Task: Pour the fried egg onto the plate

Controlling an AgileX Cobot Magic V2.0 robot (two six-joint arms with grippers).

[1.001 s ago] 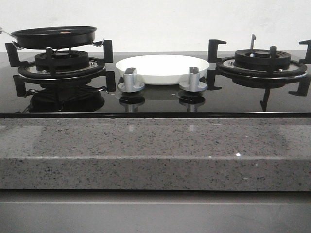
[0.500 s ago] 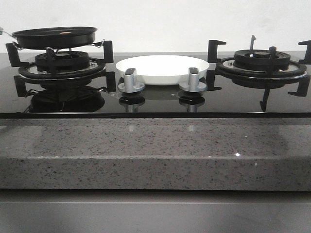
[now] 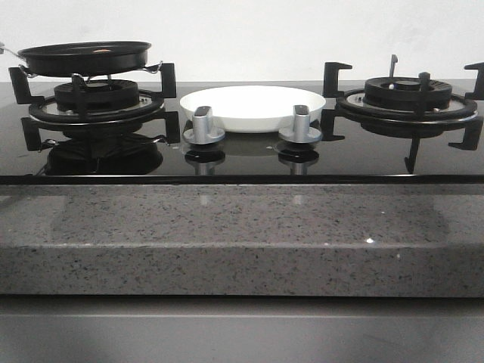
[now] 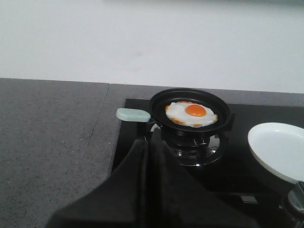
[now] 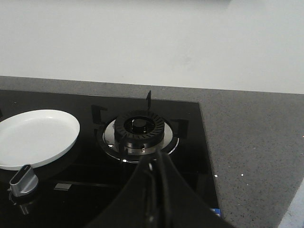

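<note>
The fried egg (image 4: 191, 113), white with an orange yolk, lies in the round black frying pan (image 4: 190, 118) on the left burner. The pan also shows in the front view (image 3: 85, 57); the egg is hidden there by the pan's rim. The pan's pale green handle (image 4: 133, 115) points away from the plate. The white plate (image 3: 252, 107) sits empty on the hob between the burners, also in the left wrist view (image 4: 280, 151) and the right wrist view (image 5: 35, 137). My left gripper (image 4: 152, 142) is shut and empty, short of the pan. My right gripper (image 5: 159, 164) is shut and empty, short of the right burner.
Two silver knobs (image 3: 204, 125) (image 3: 300, 125) stand in front of the plate. The right burner (image 3: 408, 98) carries nothing. A grey speckled stone counter (image 3: 242, 234) runs along the front of the black glass hob and round its sides (image 4: 47, 133).
</note>
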